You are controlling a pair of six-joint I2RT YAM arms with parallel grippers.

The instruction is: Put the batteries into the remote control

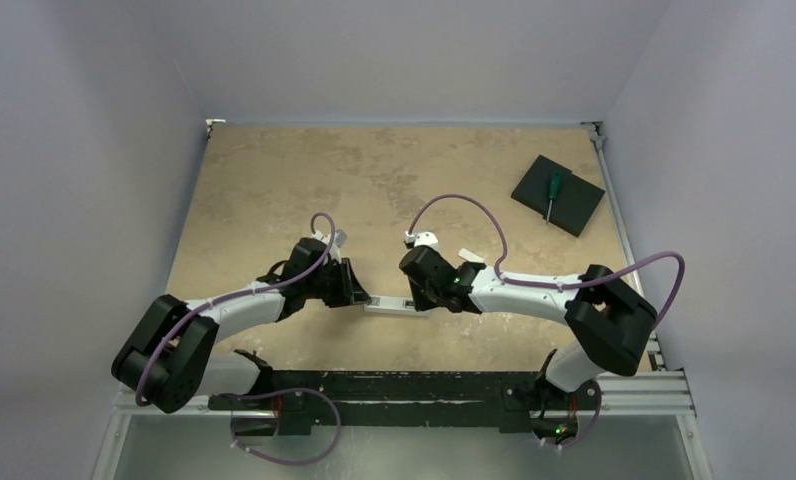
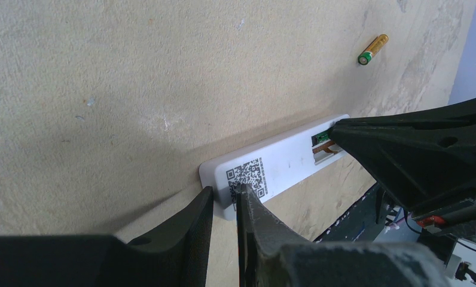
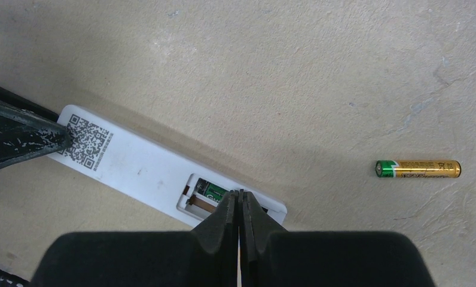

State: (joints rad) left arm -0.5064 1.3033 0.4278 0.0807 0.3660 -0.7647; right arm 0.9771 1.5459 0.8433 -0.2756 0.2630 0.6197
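This is a robotics lab test cell. Two jointed machines, the left arm and the right arm, are bolted side by side to a black mounting rail carried on aluminium framing. Purple cables run up from the rail along both arms. Beyond the rail lies a tan, mottled table, boxed in by plain pale walls. Far beyond the rail's right end, a green-handled screwdriver rests on a black pad.

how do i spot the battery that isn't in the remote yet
Find the white remote lying back-up on the tan table. Off its open-recess end, a loose battery lies alone. It is gold with a green tip and touches nothing; the other cell sits in the recess.
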